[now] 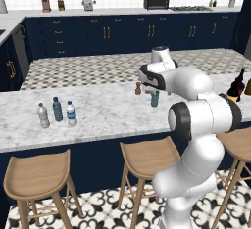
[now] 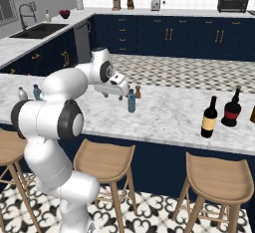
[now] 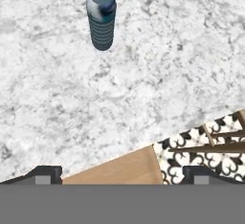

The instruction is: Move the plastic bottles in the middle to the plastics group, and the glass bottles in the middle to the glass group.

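The hand hangs over the worktop's near edge with its jaws spread wide and nothing in them. The next job is probably the teal water bottle, which stands upright in the middle of the worktop just beyond the hand, beside a small brown shaker. Best to come in level and square, closing around its ribbed body below the blue cap, without nudging the shaker.

No lettering can be read on the wine bottle's tan label or any other bottle.
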Controlling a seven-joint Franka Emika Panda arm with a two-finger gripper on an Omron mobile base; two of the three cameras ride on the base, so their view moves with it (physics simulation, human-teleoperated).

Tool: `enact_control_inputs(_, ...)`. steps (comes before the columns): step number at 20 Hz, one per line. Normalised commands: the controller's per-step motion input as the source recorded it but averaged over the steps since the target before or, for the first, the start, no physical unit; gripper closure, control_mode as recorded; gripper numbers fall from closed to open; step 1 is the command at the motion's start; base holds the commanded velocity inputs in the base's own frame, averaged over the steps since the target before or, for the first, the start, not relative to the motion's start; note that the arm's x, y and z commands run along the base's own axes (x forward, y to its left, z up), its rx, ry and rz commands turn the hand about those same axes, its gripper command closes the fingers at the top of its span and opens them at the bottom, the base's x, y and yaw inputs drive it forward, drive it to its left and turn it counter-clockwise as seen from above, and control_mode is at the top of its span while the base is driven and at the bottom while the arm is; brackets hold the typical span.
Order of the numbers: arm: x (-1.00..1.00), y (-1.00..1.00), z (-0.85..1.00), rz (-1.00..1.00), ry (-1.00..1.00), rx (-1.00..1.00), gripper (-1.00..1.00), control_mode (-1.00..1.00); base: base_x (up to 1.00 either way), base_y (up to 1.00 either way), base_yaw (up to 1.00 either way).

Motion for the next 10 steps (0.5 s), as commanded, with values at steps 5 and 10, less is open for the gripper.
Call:
enact_control_inputs(5, 0.31, -0.31, 0.0, -0.03, -0.07, -0.04, -1.0, -1.0, 0.0, 0.0, 0.0)
enact_control_inputs(10, 0.32, -0.31, 0.0, 0.0, 0.0, 0.06, -1.0, -1.0, 0.0, 0.0, 0.0)
